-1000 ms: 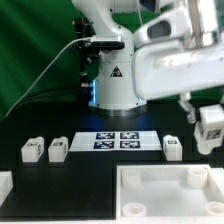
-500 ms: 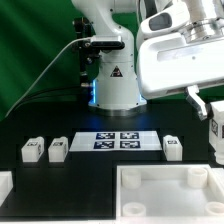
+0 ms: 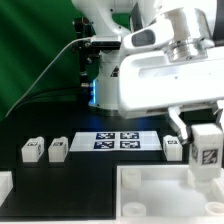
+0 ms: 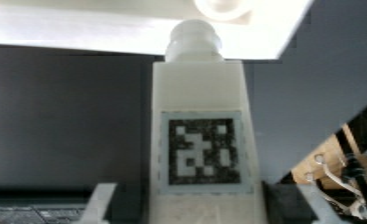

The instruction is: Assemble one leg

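The pincer (image 3: 205, 138) was pinching the leg (image 3: 206, 155) upright between its fingers (image 4: 105, 206), clear of the bench (image 3: 70, 176). It hung at the exterior view's right, over the far right corner of the white tray-like panel (image 3: 160, 192). The leg's face bore a black-and-white square tag (image 4: 206, 150), a blocky pattern. On the bench, a spare leg (image 3: 32, 150) and another spare leg (image 3: 57, 150) stood at the exterior view's left of the marker board (image 3: 118, 141). A third spare leg (image 3: 172, 148) stood between that board and the held one.
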{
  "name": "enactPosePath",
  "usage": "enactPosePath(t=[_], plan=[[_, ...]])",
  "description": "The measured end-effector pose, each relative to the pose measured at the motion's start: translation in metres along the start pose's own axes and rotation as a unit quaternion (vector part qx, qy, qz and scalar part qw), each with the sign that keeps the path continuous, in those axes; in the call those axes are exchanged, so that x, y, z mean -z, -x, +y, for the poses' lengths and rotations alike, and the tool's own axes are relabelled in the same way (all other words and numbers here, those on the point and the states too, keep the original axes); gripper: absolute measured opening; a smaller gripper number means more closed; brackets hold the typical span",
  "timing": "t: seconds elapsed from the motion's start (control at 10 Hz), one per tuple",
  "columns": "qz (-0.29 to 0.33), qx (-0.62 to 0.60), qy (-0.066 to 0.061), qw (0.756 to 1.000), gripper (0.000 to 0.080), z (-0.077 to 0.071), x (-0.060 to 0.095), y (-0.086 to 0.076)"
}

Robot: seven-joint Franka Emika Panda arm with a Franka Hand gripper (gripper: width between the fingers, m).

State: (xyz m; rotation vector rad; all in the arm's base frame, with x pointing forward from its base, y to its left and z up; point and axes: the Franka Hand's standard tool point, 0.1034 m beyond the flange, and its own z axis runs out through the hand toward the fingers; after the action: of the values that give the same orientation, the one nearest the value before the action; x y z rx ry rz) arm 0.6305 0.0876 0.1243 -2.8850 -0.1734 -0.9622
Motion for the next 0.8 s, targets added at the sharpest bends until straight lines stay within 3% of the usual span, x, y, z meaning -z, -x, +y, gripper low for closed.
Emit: enactPosePath(t=[0.4,0.7,0.8], plan=[[-0.009,-0.013,-0.006,1.000,0.0292,0.003,-0.001,0.001],[0.003,-0.013,-0.012,1.000,0.0292,-0.019,-0.004,0.009],[-0.001,-0.012,-0.013,1.000,0.0292,-0.021,-0.007,0.013]])
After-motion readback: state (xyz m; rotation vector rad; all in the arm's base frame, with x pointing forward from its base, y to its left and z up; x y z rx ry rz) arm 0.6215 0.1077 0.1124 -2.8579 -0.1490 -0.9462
